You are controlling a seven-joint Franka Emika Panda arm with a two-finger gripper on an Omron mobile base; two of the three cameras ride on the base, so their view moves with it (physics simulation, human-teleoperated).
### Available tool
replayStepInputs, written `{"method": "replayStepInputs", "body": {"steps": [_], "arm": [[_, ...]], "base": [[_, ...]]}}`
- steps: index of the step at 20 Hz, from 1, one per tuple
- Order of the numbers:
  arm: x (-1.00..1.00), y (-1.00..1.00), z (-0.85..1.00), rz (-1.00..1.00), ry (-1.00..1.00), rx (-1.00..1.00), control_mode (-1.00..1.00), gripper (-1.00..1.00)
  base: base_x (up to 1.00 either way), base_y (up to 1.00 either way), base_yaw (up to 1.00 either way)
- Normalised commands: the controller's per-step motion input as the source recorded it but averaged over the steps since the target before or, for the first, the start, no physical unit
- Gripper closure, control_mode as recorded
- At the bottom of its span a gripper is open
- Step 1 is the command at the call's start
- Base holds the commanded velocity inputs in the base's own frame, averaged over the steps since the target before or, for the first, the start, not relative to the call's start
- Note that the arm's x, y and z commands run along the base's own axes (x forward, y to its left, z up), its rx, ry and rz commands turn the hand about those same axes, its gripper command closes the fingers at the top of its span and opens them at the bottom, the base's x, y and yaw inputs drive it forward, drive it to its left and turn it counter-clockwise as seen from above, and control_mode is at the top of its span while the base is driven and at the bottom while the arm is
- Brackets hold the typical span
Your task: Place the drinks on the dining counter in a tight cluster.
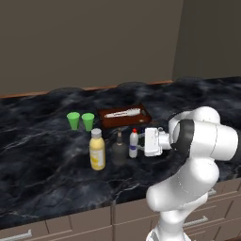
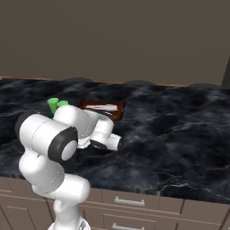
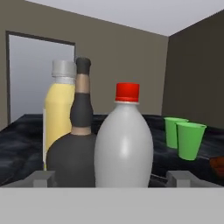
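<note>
Our jaws stand wide, one to each side of the white bottle (image 3: 124,144), gripping nothing, level with the tabletop (image 1: 42,150). The gripper (image 1: 142,142) points at that red-capped bottle from its right. Just beside it stands the dark bottle (image 1: 119,148), then the yellow bottle (image 1: 97,149), all three upright in a close row near the front edge. Behind them we see two green cups (image 1: 80,120) and a brown tray (image 1: 124,116)

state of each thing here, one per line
yellow bottle with pale grey cap: upright, capped
dark grey narrow-necked bottle: upright, between the other two
slim white red-capped bottle: upright, capped
two green cups: upright, side by side
gripper: open beside white bottle
</note>
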Motion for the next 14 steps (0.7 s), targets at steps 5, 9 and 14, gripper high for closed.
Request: {"method": "replayStepInputs", "body": {"steps": [5, 9, 14], "arm": [[-0.26, -0.09, 0.34, -0.14, 0.06, -0.01, -1.0, -1.0], [-0.41, -0.25, 0.35, -0.14, 0.06, 0.0, -1.0, -1.0], [-0.45, -0.14, 0.41, -0.12, 0.09, -0.08, -1.0, -1.0]], "base": [[0.0, 0.0, 0.0], [0.0, 0.0, 0.0], [0.0, 0.0, 0.0]]}}
